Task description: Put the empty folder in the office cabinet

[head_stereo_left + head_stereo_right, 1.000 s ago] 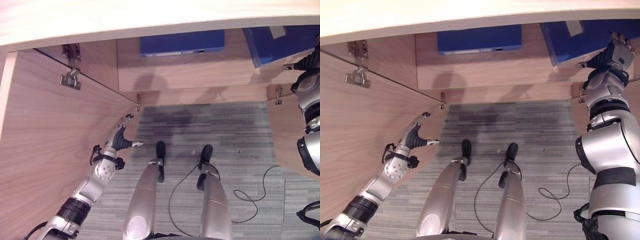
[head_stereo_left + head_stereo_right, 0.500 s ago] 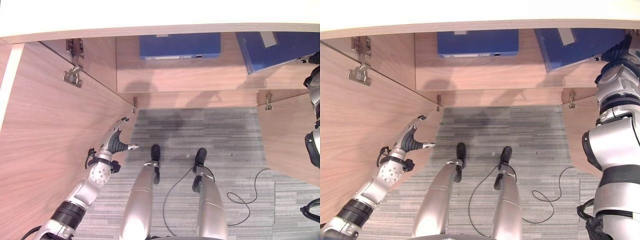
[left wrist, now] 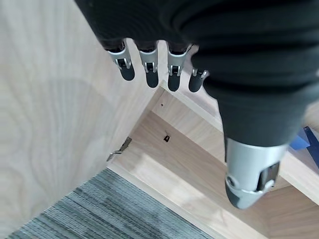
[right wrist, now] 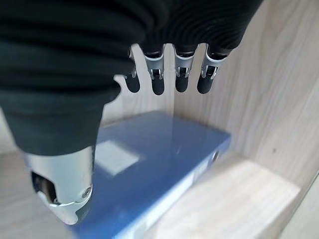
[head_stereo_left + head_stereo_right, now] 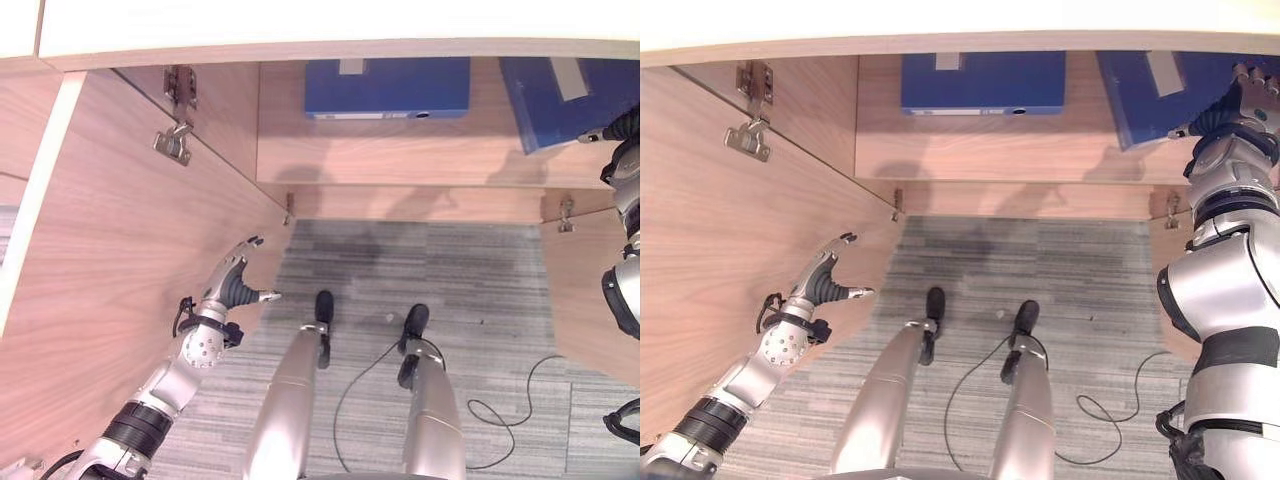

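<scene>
Blue folder (image 5: 1160,95) lies tilted on the cabinet shelf (image 5: 1040,150), near a second folder (image 5: 983,82). Your right hand (image 5: 1240,100) hovers beside it, fingers (image 4: 182,74) released; your left hand (image 5: 825,280) hangs relaxed. Withdraw carefully: a brush could drag the folder out

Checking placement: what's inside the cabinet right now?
Two blue folders lie on the cabinet shelf: one mid-shelf, another angled on the right, below the open right hand. The countertop's edge hides the shelf's back. The left hand hangs open by the left door.
</scene>
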You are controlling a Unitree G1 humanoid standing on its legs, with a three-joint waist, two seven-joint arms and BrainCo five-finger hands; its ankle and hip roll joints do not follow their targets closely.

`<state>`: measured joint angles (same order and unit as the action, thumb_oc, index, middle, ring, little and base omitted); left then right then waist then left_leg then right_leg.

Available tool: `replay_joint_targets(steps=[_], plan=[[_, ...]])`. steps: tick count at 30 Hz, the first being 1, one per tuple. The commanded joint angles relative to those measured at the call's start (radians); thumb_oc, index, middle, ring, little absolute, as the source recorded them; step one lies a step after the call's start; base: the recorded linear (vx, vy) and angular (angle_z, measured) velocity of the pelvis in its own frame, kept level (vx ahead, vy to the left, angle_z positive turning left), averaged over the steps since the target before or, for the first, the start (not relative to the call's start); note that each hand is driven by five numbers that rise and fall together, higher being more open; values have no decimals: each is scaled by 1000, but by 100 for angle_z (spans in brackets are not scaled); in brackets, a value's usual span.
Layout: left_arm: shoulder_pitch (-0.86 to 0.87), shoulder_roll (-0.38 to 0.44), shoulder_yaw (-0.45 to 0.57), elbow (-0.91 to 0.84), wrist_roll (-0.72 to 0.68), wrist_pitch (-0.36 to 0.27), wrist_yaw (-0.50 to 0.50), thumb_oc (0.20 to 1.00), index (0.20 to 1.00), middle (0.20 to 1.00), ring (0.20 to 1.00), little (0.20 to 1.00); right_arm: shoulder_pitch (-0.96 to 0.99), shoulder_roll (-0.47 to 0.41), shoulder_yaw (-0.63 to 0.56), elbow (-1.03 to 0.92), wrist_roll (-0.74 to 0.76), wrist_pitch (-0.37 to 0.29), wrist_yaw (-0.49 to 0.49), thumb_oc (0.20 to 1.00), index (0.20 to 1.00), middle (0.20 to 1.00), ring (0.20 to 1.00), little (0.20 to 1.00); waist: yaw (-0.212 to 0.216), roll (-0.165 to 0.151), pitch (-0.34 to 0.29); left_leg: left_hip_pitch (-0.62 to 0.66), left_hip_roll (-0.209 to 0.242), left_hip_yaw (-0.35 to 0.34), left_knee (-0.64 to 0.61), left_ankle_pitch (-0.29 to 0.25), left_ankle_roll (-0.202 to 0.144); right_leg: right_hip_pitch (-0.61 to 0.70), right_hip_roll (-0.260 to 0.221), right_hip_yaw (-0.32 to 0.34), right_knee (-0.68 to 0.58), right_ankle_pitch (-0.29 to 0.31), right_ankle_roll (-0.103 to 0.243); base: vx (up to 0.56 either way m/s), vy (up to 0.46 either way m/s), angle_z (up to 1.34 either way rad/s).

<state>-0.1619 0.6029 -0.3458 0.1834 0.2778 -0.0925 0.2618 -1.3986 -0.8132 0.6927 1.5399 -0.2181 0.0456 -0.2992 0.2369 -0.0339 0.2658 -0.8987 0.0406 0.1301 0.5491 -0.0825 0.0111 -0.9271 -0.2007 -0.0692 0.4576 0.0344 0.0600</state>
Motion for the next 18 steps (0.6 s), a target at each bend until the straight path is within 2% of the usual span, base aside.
replay_joint_targets(steps=[1, 3, 8, 11, 18], plan=[[15, 8, -3, -105, -42, -45, -2, 1000, 1000, 1000, 1000, 1000, -22, -36, 41, 32, 13, -1, 4, 1000, 1000, 1000, 1000, 1000, 31, 41, 0, -71, -42, -85, 53, -126, 25, -12, 4, -68, 21, -154, -21, -29, 41, 4], [-1, 5, 9, -129, -52, -47, -2, 1000, 1000, 1000, 1000, 1000, -45, -51, 48, 33, 26, 0, 6, 1000, 1000, 1000, 1000, 1000, 38, 50, 5, -122, -49, -81, 89, -136, 32, -69, -4, -60, 50, -149, -12, -34, 50, -2], [-16, -7, 35, -147, -60, -39, 8, 1000, 1000, 1000, 1000, 1000, -38, -96, 32, 35, 51, 3, 0, 1000, 1000, 1000, 1000, 1000, 32, 62, -7, -223, -37, -71, 244, -191, 42, -183, -12, -44, 208, -206, -30, 27, 8, 3], [-5, -19, 46, -131, -63, -27, 9, 1000, 1000, 1000, 1000, 1000, -11, -94, 17, 53, 68, 6, 13, 1000, 1000, 1000, 1000, 1000, 33, 49, -28, -284, -28, -68, 319, -230, 58, -258, -12, -32, 294, -238, -45, 68, 34, 1], [5, -11, 52, -133, -72, -27, -2, 1000, 1000, 1000, 1000, 1000, 16, -60, -5, 69, 79, 14, 36, 1000, 1000, 1000, 1000, 1000, 35, 32, -45, -300, -30, -66, 316, -235, 59, -276, -15, -39, 301, -246, -51, 19, -12, -3]])
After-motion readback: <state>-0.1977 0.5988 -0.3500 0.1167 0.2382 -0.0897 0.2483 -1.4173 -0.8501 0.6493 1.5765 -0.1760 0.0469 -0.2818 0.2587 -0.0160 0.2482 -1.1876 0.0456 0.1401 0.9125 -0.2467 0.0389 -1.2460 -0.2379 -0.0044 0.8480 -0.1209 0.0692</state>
